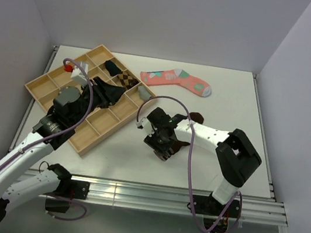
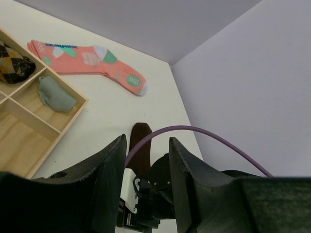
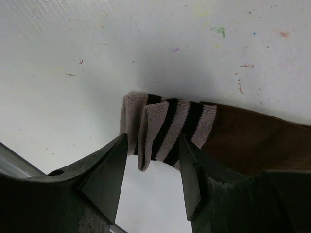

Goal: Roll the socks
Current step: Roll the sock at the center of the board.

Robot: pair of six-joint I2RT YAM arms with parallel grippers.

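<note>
The dark brown sock (image 3: 252, 141) lies flat on the white table, its white-striped cuff (image 3: 165, 126) folded over on itself. My right gripper (image 3: 152, 141) is open, with the cuff's edge just at the gap between its fingertips. In the top view it (image 1: 162, 146) covers most of that sock, whose toe end (image 1: 196, 118) shows behind it. The grey ankle sock (image 2: 56, 94) lies bunched in a corner compartment of the wooden tray (image 1: 82, 146). My left gripper (image 2: 146, 141) is open and empty, held above the tray (image 1: 113, 95).
A coral patterned sock (image 1: 176, 79) lies flat at the back of the table. The tray also holds a dark sock (image 1: 113, 67) and a checked one (image 1: 127, 79). A purple cable (image 1: 173, 100) arcs over the right arm. The walls are close on both sides.
</note>
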